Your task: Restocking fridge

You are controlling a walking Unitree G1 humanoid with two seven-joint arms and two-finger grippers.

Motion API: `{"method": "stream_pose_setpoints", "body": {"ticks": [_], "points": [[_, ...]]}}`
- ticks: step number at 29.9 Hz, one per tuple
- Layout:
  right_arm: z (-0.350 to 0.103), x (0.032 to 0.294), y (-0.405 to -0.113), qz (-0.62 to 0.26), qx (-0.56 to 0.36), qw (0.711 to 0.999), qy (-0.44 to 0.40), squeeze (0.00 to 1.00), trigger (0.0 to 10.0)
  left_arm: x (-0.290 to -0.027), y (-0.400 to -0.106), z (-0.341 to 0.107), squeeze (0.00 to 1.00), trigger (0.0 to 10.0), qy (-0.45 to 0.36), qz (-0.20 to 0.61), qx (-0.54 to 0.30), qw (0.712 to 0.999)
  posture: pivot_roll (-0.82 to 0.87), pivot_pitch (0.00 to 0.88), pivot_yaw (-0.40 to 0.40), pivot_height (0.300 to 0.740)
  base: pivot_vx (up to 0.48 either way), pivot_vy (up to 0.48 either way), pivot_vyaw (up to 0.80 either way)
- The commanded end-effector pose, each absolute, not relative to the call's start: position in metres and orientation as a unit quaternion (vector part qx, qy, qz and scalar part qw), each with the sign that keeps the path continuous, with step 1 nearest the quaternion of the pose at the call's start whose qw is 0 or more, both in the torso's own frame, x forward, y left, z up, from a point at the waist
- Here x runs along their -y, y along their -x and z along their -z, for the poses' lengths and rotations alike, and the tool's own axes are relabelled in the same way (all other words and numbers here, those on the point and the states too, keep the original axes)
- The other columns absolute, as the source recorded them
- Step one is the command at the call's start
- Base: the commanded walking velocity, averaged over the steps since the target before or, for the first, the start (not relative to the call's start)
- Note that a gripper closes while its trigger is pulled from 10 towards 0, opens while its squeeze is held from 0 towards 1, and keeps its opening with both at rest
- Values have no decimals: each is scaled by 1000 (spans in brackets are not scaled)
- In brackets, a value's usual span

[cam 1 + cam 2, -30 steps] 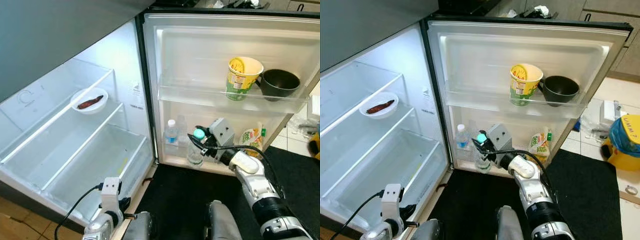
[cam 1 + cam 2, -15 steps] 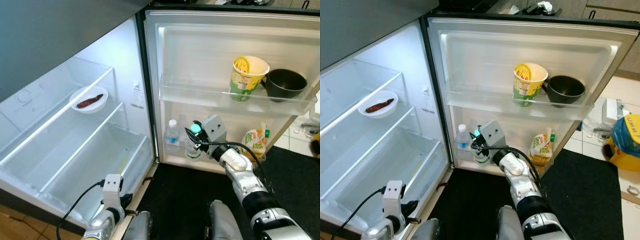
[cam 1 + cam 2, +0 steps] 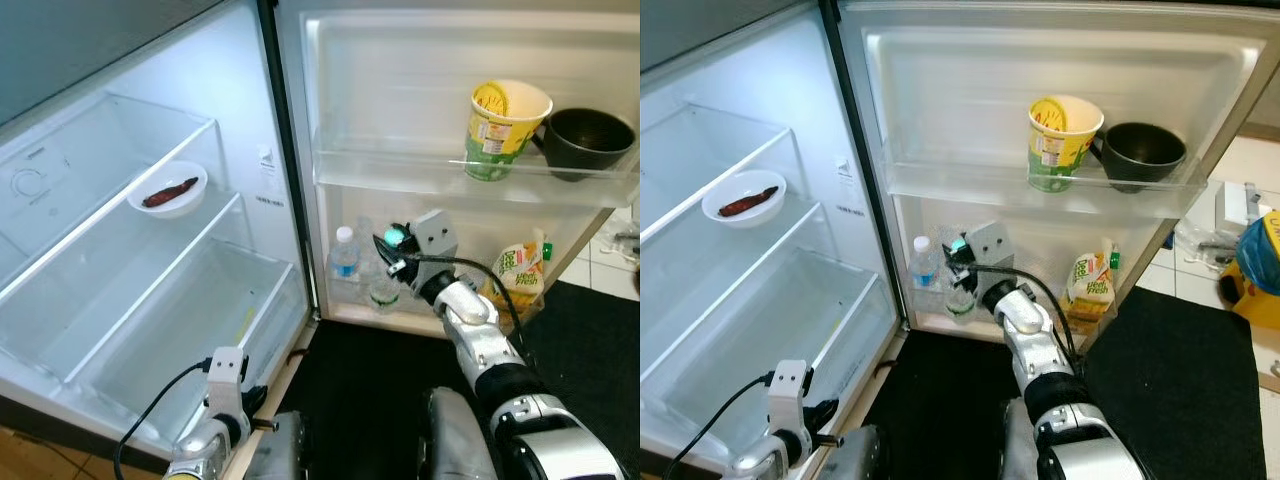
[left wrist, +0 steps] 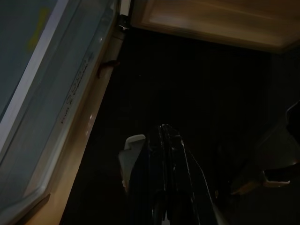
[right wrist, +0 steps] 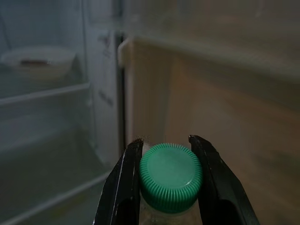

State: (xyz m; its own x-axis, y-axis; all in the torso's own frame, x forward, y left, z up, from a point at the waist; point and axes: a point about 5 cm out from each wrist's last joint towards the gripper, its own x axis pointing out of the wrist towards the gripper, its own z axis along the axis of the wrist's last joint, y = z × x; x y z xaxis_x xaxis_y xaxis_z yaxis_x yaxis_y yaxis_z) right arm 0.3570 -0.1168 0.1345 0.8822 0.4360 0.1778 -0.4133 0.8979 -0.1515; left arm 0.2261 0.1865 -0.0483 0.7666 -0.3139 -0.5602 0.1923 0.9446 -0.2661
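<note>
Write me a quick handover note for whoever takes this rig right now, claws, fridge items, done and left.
Right claw: shut on the green-capped bottle, holding it by the cap at the lower door shelf, beside the white-capped water bottle.
Left claw: idle, hanging low by the fridge's bottom edge, fingers together.
Door: noodle cup and black bowl on the upper door shelf; a yellow-green pouch on the lower one.
Inside: white bowl with a dark food piece on a glass shelf.
Done: bottle brought to the door shelf.
Left: probably seat it, release, withdraw. Whether its base already rests on the shelf can't be told.
</note>
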Motion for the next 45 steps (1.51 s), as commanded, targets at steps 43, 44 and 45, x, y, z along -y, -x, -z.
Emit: {"method": "stream_pose_setpoints", "body": {"ticks": [43, 44, 45], "points": [[-144, 137, -361, -167, 175, 956, 165, 0, 10000, -210, -264, -7, 0, 10000, 103, 194, -127, 967, 51, 162, 117, 551, 0, 0, 0], [-144, 137, -361, -167, 175, 956, 165, 0, 10000, -210, -264, -7, 0, 10000, 103, 194, -127, 967, 51, 162, 117, 551, 0, 0, 0], [-140, 135, -360, -169, 170, 957, 162, 0, 10000, -209, -262, -5, 0, 10000, 104, 199, -130, 966, 61, 172, 118, 551, 0, 0, 0]]}}
